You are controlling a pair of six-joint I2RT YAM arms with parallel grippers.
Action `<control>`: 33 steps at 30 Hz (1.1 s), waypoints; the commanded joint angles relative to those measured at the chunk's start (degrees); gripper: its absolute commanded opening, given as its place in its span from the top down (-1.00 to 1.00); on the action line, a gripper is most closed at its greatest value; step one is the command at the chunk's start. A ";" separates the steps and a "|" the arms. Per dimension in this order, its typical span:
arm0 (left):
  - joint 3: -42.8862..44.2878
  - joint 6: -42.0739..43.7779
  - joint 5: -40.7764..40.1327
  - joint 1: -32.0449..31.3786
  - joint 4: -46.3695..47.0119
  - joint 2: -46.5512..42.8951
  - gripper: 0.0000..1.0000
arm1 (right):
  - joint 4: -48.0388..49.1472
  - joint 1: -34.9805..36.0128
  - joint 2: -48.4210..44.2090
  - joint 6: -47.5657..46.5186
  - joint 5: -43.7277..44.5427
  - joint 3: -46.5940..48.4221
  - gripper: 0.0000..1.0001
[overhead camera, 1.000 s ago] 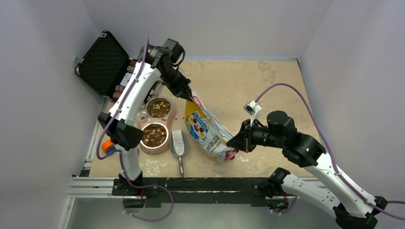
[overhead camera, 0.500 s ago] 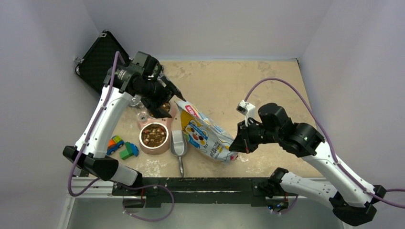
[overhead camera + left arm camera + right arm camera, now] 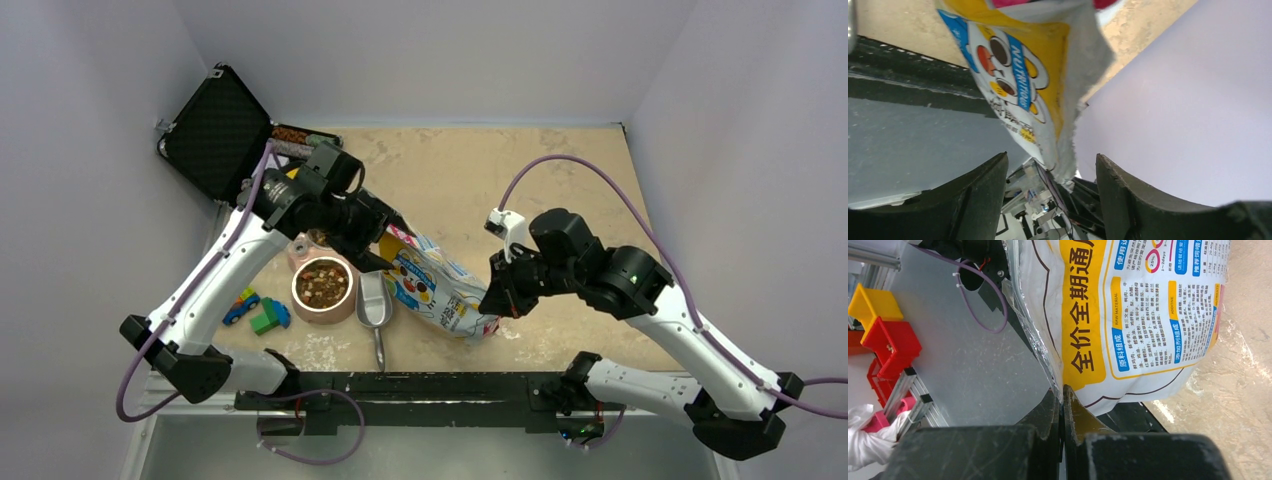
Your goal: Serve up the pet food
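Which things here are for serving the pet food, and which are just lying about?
For the job: glossy white printed food bag; brown kibble in the white-rimmed bowl in the pink feeder; grey metal scoop.
Lying about: open black case; coloured toy blocks.

The bag (image 3: 435, 285) is glossy white, with a yellow and blue cartoon print on the front and red at its top. The back is white too, with a yellow band of black characters and small blue label boxes. The kibble (image 3: 321, 283) is mixed brown and tan, sitting in a pink feeder (image 3: 330, 317). The scoop (image 3: 373, 298) is a dull silver-grey. The case (image 3: 215, 125) is black with a diamond-quilted lining. The toy blocks (image 3: 265, 318) are green and blue. The table (image 3: 520, 180) is sandy tan with paler blotches. The arms are white with black joints and purple cables (image 3: 565, 158).
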 commanded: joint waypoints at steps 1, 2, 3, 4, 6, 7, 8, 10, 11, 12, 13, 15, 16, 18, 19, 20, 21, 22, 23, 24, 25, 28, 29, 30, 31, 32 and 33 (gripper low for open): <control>0.29 -5.51 -2.78 -2.14 7.71 -0.35 -0.36 | 1.42 0.90 -0.90 -1.52 -1.91 3.87 1.00; 0.47 -5.79 -2.66 -2.60 8.28 0.15 -0.36 | 1.57 0.98 -0.82 -1.59 -2.02 3.93 1.00; 0.92 -5.91 -2.67 -2.96 8.47 0.64 -0.37 | 1.66 1.11 -0.82 -1.60 -2.04 4.07 1.00; 1.41 -5.96 -2.67 -3.45 8.31 1.22 -0.38 | 1.71 1.13 -0.74 -1.68 -2.00 4.23 1.00; 1.89 -6.12 -2.85 -4.40 8.39 1.92 -0.35 | 1.60 1.17 -0.58 -1.84 -1.85 4.53 1.00; 1.86 -6.26 -2.86 -4.92 8.43 2.14 -0.24 | 1.47 1.17 -0.56 -1.92 -1.64 4.61 1.00; 1.83 -6.43 -2.97 -5.33 8.43 2.26 -0.15 | 1.45 1.23 -0.62 -1.98 -1.54 4.68 1.00; 1.65 -6.78 -3.33 -6.23 8.21 2.44 0.00 | 1.30 1.25 -0.65 -2.11 -1.16 4.67 1.00; 1.57 -6.91 -3.49 -6.58 8.44 2.57 0.07 | 1.16 1.33 -0.60 -2.25 -0.97 4.75 1.00; 1.56 -6.98 -3.42 -6.81 8.47 2.68 0.13 | 0.82 1.41 -0.50 -2.49 -0.72 4.87 1.00; 1.63 -6.97 -3.40 -7.00 8.73 2.93 0.21 | 0.56 1.57 -0.43 -2.68 -0.35 4.99 1.00; 2.04 -6.80 -3.37 -7.21 8.55 3.55 0.35 | 0.05 2.18 -0.26 -3.22 0.81 5.39 1.00; 2.29 -6.62 -3.43 -7.25 8.48 3.80 0.41 | -0.26 2.55 -0.15 -3.55 1.87 5.71 1.00; 2.33 -6.45 -3.55 -7.21 8.42 4.00 0.51 | -1.25 3.62 0.43 -4.20 3.73 6.68 0.92; 2.33 -6.36 -3.57 -7.23 8.52 4.01 0.57 | -1.75 4.27 0.92 -4.40 4.93 7.31 0.85; 2.30 -6.26 -3.47 -7.21 8.52 4.04 0.64 | -2.29 5.06 1.40 -4.60 6.20 7.76 0.79; 2.40 -6.19 -3.36 -7.21 8.37 4.09 0.72 | -2.59 5.83 1.88 -4.94 7.17 8.38 0.73; 2.43 -6.18 -3.26 -7.23 8.19 4.13 0.78 | -3.01 6.84 2.49 -5.10 8.58 9.12 0.65; 2.48 -6.14 -3.16 -7.21 8.01 4.13 0.83 | -3.43 8.02 3.24 -5.20 10.56 9.97 0.59; 2.56 -6.10 -3.13 -7.21 7.80 4.14 0.85 | -3.73 9.23 3.99 -5.23 12.37 10.92 0.50; 2.79 -6.06 -3.22 -7.23 7.56 4.08 0.87 | -3.85 10.40 4.95 -5.26 14.71 11.93 0.37; 3.05 -6.29 -2.97 -7.21 6.78 4.02 1.00 | -3.43 13.05 8.44 -5.97 20.34 16.03 0.09; 3.05 -6.45 -2.67 -7.22 6.72 4.04 1.00 | -3.04 13.83 9.76 -6.57 22.15 18.06 0.07; 3.05 -6.55 -2.30 -7.21 6.66 4.00 1.00 | -2.25 14.61 11.46 -7.30 23.68 19.27 0.07; 3.05 -6.76 -2.06 -7.22 6.35 3.84 1.00 | -1.26 15.56 12.67 -8.20 25.78 20.22 0.07; 3.01 -7.08 -1.58 -7.21 6.20 3.75 1.00 | -0.36 16.59 13.76 -8.96 28.12 21.12 0.07; 2.93 -7.37 -1.28 -7.23 6.11 3.58 1.00 | 0.79 17.55 14.91 -9.92 30.10 21.59 0.08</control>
